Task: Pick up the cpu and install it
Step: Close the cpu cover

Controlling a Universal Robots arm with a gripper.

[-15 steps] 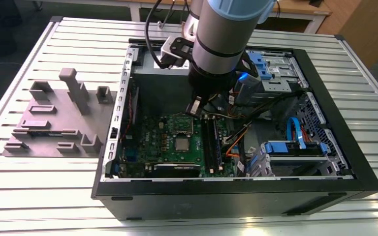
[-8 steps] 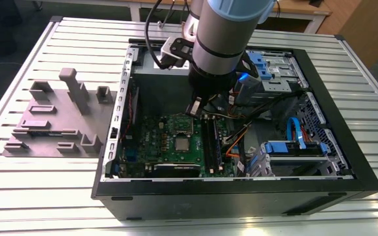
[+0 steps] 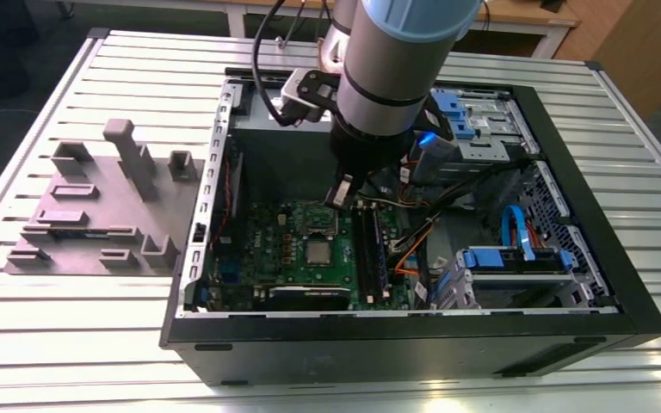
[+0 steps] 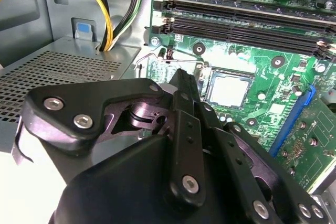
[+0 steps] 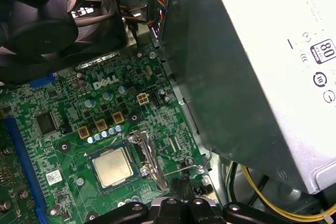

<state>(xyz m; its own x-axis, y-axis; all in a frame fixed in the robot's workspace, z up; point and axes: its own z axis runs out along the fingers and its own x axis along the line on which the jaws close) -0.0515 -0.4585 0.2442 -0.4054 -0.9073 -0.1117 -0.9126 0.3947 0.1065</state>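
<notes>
Arm reaches down into the open computer case (image 3: 411, 331), which lies on its side on a slatted metal tabletop (image 3: 101, 318). Gripper (image 3: 343, 191) hangs above the green motherboard (image 3: 296, 258), near the memory slots (image 3: 371, 245) in the exterior view. The cpu (image 3: 320, 252) sits flat in its socket on the motherboard, silver top facing up; it also shows in the second wrist view (image 4: 227, 89) and in the first wrist view (image 5: 112, 166). Nothing is between the jaws; in the second wrist view the gripper (image 4: 181, 77) has its black fingers (image 4: 185, 124) drawn together to a narrow tip, just beside the socket and apart from the cpu. The socket's metal frame (image 5: 148, 158) stands hinged up alongside the cpu, and a thin wire lever (image 5: 189, 169) lies next to it, close to the gripper tip (image 5: 181, 184). The grey power supply box (image 5: 262, 77) sits beside the motherboard, with yellow wires (image 4: 102, 19) running out of it. A black fan (image 5: 47, 30) sits at the board's edge. On the exterior view's left a grey fixture block (image 3: 101, 206) with upright posts stands on the tabletop, well apart from the case.
</notes>
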